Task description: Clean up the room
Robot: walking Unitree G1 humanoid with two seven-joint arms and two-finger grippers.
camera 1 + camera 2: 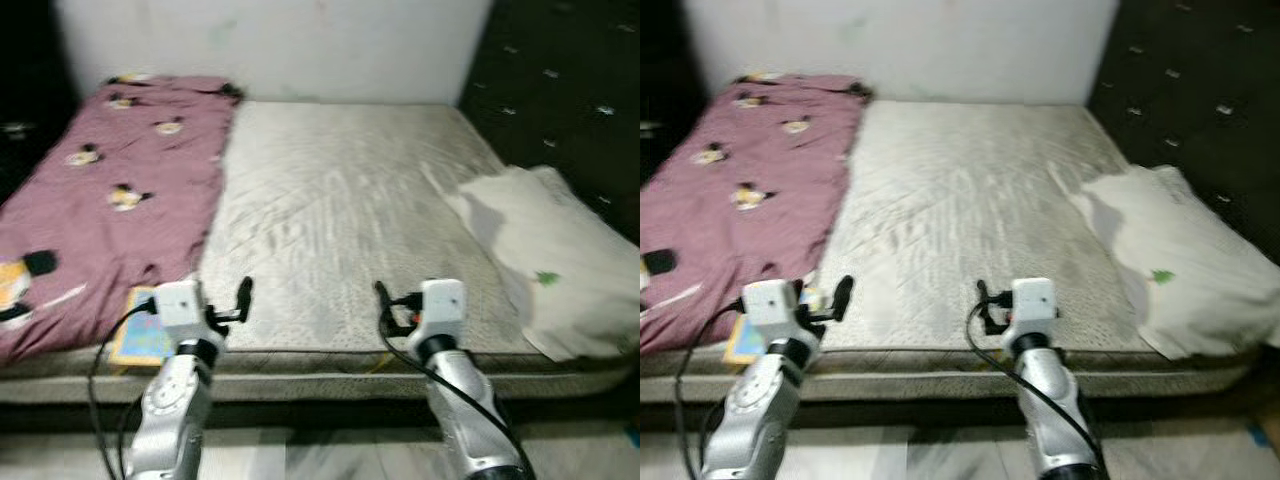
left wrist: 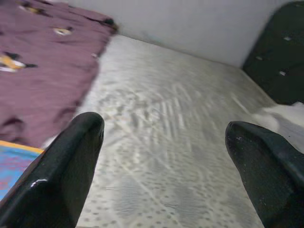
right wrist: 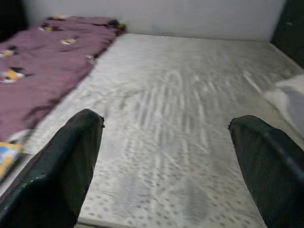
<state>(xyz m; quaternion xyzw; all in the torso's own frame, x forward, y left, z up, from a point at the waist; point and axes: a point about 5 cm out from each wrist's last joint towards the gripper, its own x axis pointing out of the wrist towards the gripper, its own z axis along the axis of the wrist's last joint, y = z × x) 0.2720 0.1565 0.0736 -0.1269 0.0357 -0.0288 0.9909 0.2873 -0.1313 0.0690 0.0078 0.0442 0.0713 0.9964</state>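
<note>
Two silver arms reach out in front of you over the near edge of a bare grey patterned mattress (image 1: 330,220). Your left gripper (image 2: 166,156) and right gripper (image 3: 166,156) both hover just above that edge, each with its black fingers spread wide and holding nothing. On your left a maroon blanket with small cartoon prints (image 1: 100,190) covers that side of the mattress, its edge rumpled. A flat blue and yellow book or card (image 1: 140,335) lies at its near corner, just beside your left wrist. On your right a crumpled white pillow (image 1: 550,260) rests against a dark tufted headboard (image 1: 570,90). A white wall (image 1: 280,45) closes the far side.
</note>
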